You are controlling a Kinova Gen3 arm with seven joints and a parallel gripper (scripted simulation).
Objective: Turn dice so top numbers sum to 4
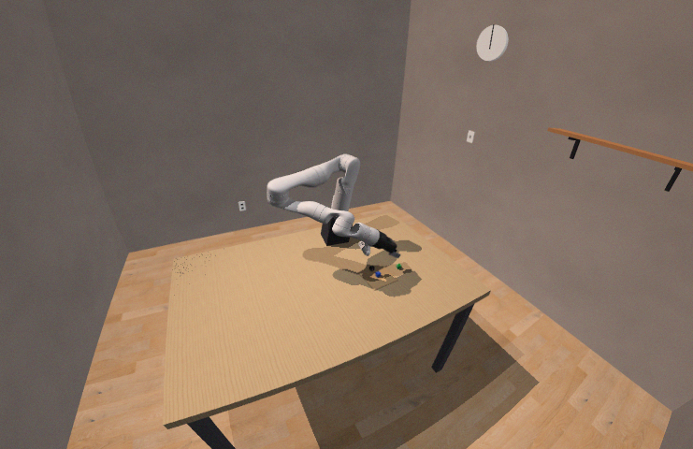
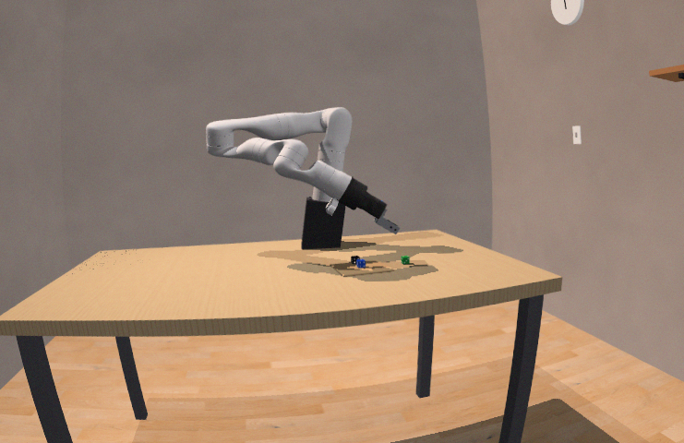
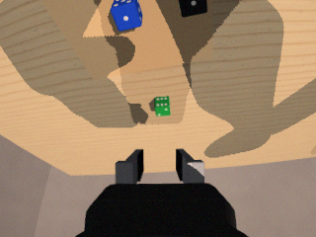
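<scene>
Three dice lie around a thin tan mat [image 2: 378, 267] on the table, partly in the arm's shadow. The small green die [image 3: 162, 106] shows several pips. In the side view the black die [image 2: 354, 258] and the blue die [image 2: 360, 263] sit close together at the mat's left. The green die [image 2: 405, 259] sits apart near its right end. My gripper [image 3: 159, 159] [image 2: 390, 225] is open and empty. It hangs tilted above the table, over the green die.
The arm's black base [image 2: 321, 224] stands just behind the mat. The table's far edge [image 3: 165, 165] runs close beyond the green die. The rest of the wide table top stretches to the left.
</scene>
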